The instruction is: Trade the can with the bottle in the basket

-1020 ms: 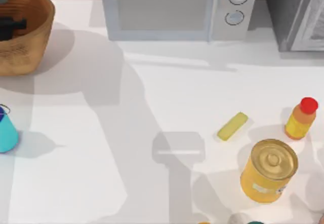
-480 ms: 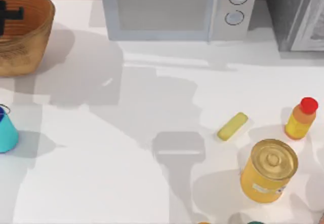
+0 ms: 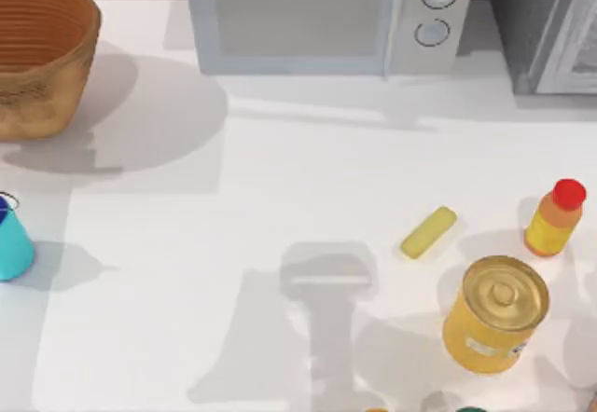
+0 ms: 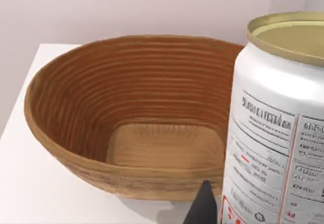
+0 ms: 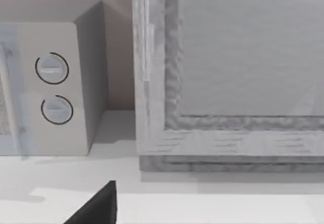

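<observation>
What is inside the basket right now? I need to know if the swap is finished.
Nothing: the basket shows bare woven floor and walls. The bottle is out, and the can is beside the basket, outside it. The can hides part of the rim.

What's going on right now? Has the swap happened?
Not finished. The basket is empty, and the bottle is outside the basket. The can is upright in the left gripper, with the basket just beyond it, so it is not in yet. The right gripper sits idle, facing the grey cabinet.
</observation>
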`<state>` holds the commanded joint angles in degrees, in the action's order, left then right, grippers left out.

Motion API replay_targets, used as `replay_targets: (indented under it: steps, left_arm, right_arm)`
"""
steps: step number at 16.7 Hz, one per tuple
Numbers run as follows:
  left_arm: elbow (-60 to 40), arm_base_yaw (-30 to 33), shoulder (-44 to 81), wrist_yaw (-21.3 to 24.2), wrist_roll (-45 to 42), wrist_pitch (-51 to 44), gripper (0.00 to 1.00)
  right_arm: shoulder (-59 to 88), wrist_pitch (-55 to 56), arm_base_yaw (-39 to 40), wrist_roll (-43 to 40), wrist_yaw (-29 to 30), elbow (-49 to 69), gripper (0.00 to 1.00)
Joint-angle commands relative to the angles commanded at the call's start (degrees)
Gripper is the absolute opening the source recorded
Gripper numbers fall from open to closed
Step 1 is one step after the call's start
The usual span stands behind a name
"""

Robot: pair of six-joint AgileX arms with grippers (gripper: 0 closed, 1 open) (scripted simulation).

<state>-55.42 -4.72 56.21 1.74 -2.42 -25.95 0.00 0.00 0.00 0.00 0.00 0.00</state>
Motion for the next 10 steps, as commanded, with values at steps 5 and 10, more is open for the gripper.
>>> replay_targets:
  steps: [5, 10]
  left_arm:
    - [30.7, 5.0, -32.3, 1.3, -3.3, 11.8, 0.0]
    - [50.1, 6.8, -51.1, 0.4, -2.0, 22.0, 0.0]
  right_arm:
    - [0.0, 0.0, 0.0, 0.0, 0.0, 0.0, 1.0]
    - [0.0, 0.0, 0.0, 0.0, 0.0, 0.0, 1.0]
